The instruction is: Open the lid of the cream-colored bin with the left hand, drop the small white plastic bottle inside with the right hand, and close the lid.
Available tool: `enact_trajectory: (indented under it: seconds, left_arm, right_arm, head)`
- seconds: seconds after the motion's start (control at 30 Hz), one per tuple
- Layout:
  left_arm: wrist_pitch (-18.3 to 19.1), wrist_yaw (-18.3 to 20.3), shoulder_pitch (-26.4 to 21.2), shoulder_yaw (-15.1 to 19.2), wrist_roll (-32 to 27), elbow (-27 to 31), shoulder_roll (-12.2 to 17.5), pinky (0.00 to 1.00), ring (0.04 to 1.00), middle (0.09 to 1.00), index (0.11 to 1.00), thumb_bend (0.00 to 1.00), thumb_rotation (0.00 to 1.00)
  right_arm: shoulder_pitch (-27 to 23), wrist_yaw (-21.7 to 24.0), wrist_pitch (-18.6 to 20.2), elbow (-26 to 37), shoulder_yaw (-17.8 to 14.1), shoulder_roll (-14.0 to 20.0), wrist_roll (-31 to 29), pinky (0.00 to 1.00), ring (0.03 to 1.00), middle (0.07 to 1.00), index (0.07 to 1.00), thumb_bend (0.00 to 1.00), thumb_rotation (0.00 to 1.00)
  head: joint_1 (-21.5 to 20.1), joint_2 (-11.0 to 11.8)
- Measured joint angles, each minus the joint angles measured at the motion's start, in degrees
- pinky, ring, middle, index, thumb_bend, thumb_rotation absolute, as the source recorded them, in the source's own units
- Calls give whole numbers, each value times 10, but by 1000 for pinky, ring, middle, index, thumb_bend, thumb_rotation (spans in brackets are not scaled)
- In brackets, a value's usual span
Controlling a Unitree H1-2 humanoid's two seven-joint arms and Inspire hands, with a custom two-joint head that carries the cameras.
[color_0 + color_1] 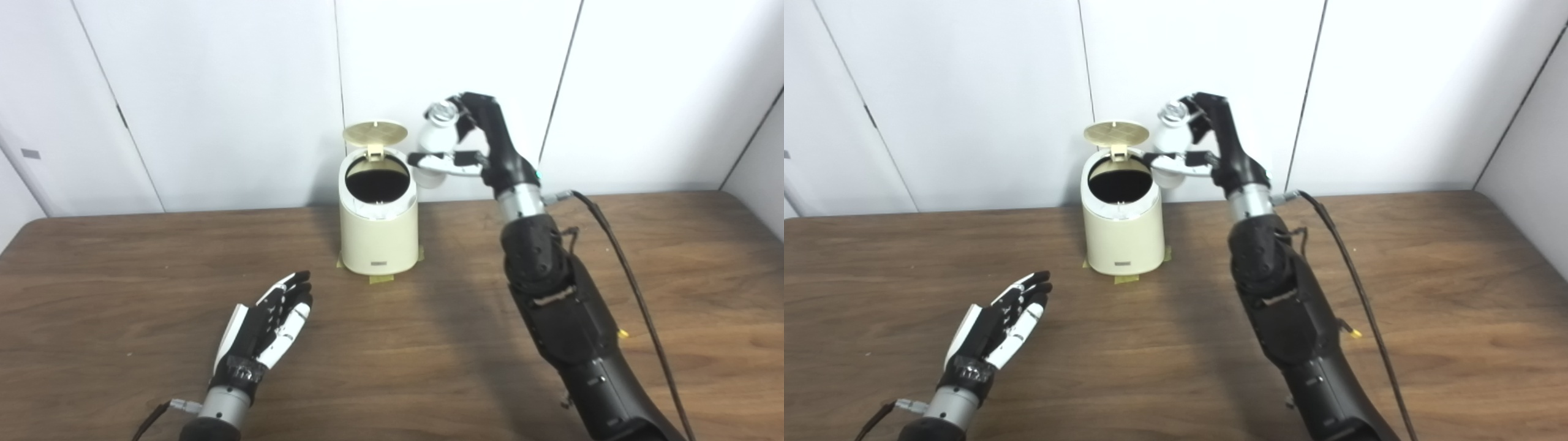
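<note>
- Left robot hand (269, 324) hovers above desk (122, 275), fingers spread, empty, clear of the drop path.
- Right robot hand (456, 144) grips small white plastic bottle (436, 138), raised just beside cream-colored bin (378, 226) rim; lid (375, 133) stands open for release.

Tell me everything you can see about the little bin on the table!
The bin is small, round and cream-colored, probably plastic. Its lid is flipped up at the back on a hinge, so the dark inside shows. It stands upright near the table's far edge, with yellowish tape at its base. The right hand holds the white bottle beside its opening, not touching it.
</note>
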State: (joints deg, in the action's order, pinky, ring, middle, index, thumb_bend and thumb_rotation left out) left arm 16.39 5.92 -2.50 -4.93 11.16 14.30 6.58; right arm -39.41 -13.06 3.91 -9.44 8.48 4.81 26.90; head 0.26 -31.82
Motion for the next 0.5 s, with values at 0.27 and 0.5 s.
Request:
enact_trajectory:
  seconds: [0.27, 0.5]
  left_arm:
    - [0, -10, 0, 0, 0, -1, -7, 842, 883, 885, 888, 421, 651]
    - [-2, -12, 3, 0, 0, -2, -15, 859, 882, 877, 888, 409, 663]
  right_arm:
    - [-29, -1, -7, -40, -3, -26, -12, 383, 437, 515, 464, 520, 0]
    - [-34, -1, -7, -40, -3, -29, -13, 376, 428, 512, 475, 520, 0]
  head:
    - [6, 2]
    - [8, 2]
